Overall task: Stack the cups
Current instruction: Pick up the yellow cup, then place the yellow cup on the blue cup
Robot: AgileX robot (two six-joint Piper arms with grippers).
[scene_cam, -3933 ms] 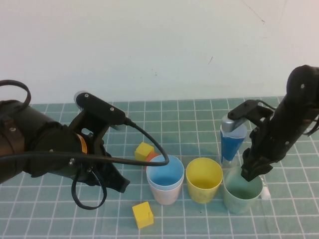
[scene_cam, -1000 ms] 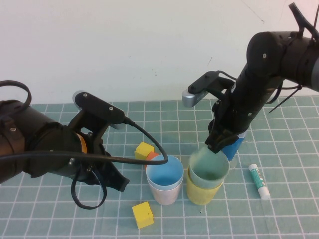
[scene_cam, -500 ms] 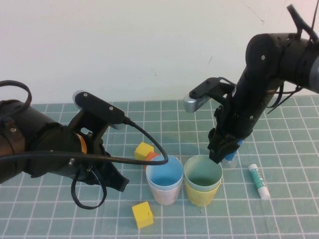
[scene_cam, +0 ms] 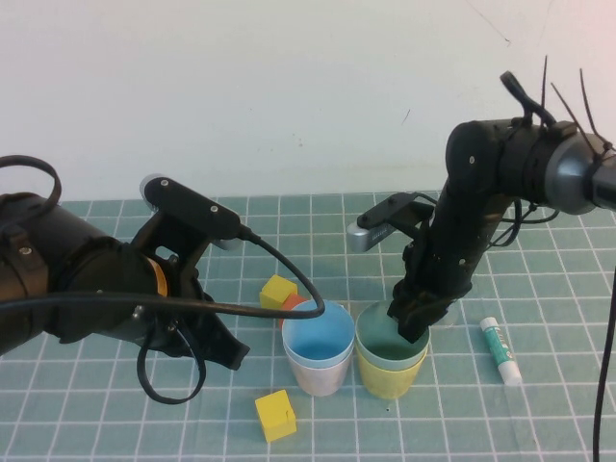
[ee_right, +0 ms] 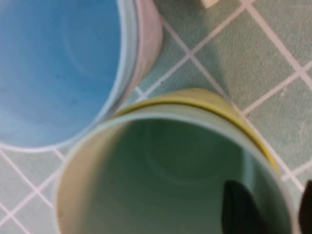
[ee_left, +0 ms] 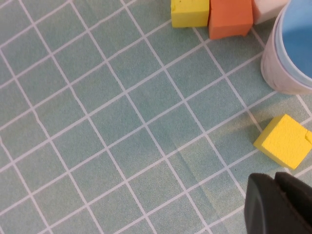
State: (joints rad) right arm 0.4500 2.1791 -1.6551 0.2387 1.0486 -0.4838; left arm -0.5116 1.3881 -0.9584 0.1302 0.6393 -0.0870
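Observation:
The pale green cup (scene_cam: 388, 345) sits nested in the yellow cup (scene_cam: 392, 375). Beside it to the left, the light blue cup (scene_cam: 317, 334) is nested in the pink cup (scene_cam: 320, 373). My right gripper (scene_cam: 408, 325) is open at the green cup's far rim. In the right wrist view one of its fingers (ee_right: 240, 209) is inside the green cup (ee_right: 161, 161) and the other is outside the rim, above the yellow cup (ee_right: 234, 122). My left gripper (scene_cam: 236, 356) is shut and empty, high over the mat left of the cups. It also shows in the left wrist view (ee_left: 275, 178).
A yellow block (scene_cam: 277, 289) and an orange block (scene_cam: 293, 302) lie behind the blue cup. Another yellow block (scene_cam: 275, 414) is in front of it. A white glue stick (scene_cam: 500, 349) lies right of the cups. The wall stands close behind.
The green cup, held tilted over the yellow cup, has dropped into it and sits level. My right gripper has opened and lowered to the rim. The left arm is still.

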